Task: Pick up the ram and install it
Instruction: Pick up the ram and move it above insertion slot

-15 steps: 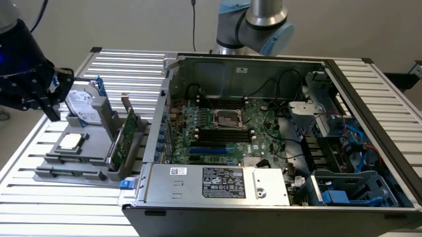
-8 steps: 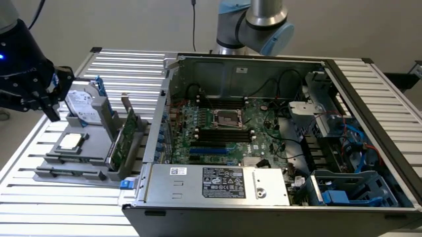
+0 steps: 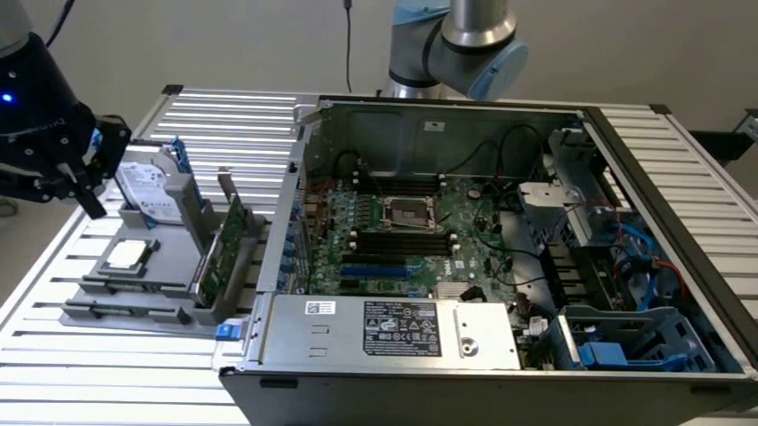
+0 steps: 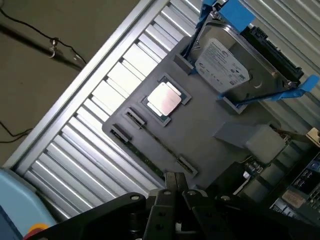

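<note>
gripper over the parts tray, ram not yet lifted

the gripper (image 3: 90, 202) hung in the upper left of the exterior frame, above the left end of a grey tray (image 3: 172, 271) that lay on the slatted table (image 3: 106, 382). its fingers were pressed together with nothing between them. the ram (image 4: 142, 156) stood on its long edge in a clip row at the tray's outer rim, in the lower left of the exterior frame, apart from the gripper. next to that row lay a processor (image 4: 164, 98), and past it a hard drive (image 4: 227, 65) in blue rails leaned in its holder. a green card (image 3: 223, 244) stood upright at the tray's right side, just beside the open computer case (image 3: 414, 133), which took up the middle and right of the exterior frame. inside, the black memory slots (image 3: 409, 238) sat near the centre of the motherboard (image 3: 474, 257).
</note>
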Action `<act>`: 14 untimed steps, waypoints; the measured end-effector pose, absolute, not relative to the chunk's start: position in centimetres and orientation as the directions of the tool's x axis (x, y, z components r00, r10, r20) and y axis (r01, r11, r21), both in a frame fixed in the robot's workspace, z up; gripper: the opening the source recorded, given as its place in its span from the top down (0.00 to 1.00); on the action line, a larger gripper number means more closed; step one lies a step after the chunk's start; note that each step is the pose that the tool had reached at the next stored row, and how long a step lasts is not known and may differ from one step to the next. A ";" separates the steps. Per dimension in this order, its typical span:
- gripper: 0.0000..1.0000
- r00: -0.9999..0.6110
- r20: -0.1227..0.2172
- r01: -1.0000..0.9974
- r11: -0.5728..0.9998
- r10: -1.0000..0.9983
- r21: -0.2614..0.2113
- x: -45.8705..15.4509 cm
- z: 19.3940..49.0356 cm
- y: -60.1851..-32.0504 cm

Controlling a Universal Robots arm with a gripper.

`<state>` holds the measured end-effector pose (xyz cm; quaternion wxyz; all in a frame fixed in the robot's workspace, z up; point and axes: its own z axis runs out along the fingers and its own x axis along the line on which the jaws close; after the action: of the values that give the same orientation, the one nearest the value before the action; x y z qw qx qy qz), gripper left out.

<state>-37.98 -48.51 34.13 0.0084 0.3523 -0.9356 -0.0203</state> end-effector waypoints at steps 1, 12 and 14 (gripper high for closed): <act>0.89 -0.741 0.001 -0.671 0.740 -0.672 0.043 -38.0 34.2 -48.5; 0.89 -0.600 0.022 -0.799 0.601 -0.800 0.026 -38.0 34.2 -48.5; 0.89 -0.575 0.031 -0.817 0.576 -0.817 0.020 -38.0 34.2 -48.5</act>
<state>-38.03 -48.51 34.19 0.0181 0.4605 -0.8875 -0.0017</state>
